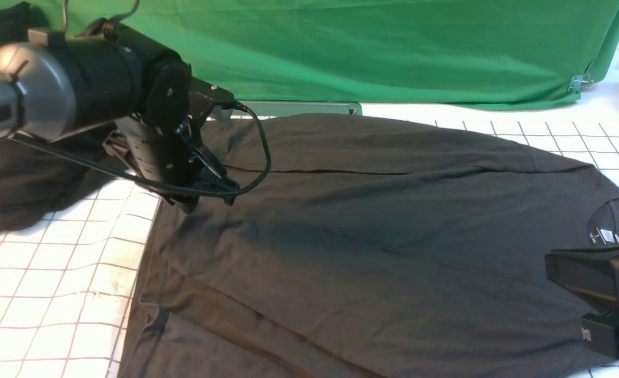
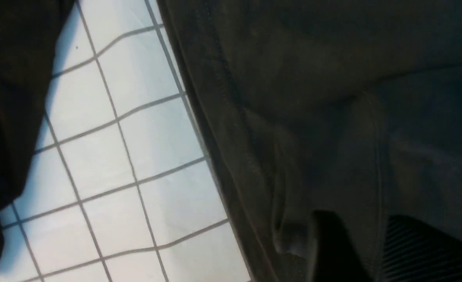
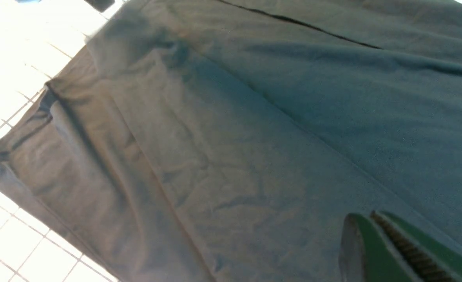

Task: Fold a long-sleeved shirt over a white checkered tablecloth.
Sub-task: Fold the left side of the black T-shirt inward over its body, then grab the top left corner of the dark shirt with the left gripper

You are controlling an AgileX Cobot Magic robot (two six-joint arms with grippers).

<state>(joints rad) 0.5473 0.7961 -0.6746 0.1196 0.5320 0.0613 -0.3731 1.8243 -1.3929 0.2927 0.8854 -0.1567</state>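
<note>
The shirt (image 1: 372, 236) lies spread flat on the tablecloth (image 1: 52, 294), filling the middle and right of the front frame. Its collar and white neck label (image 1: 603, 234) sit at the right edge and its hem at the left. A long dark crease runs across its upper part, and a second fold slants through the lower left.

The left claw (image 2: 366, 225) is at centre left in the front view, tip down above the shirt just inside the hem, close to the bare checks. In its wrist view the fingers (image 2: 325, 243) stand a little apart, narrow rather than wide. Cloth shows in the gap, but I cannot tell whether any of it is pinched.

The right claw (image 3: 370, 215) is at the lower right of the front frame, just below the collar. Its fingers are pressed together with nothing between them, over the shirt's body.

A heap of black cloth (image 1: 20, 189) lies on the surface at the left edge, behind the left arm. A green backdrop (image 1: 393, 47) hangs across the top.
</note>
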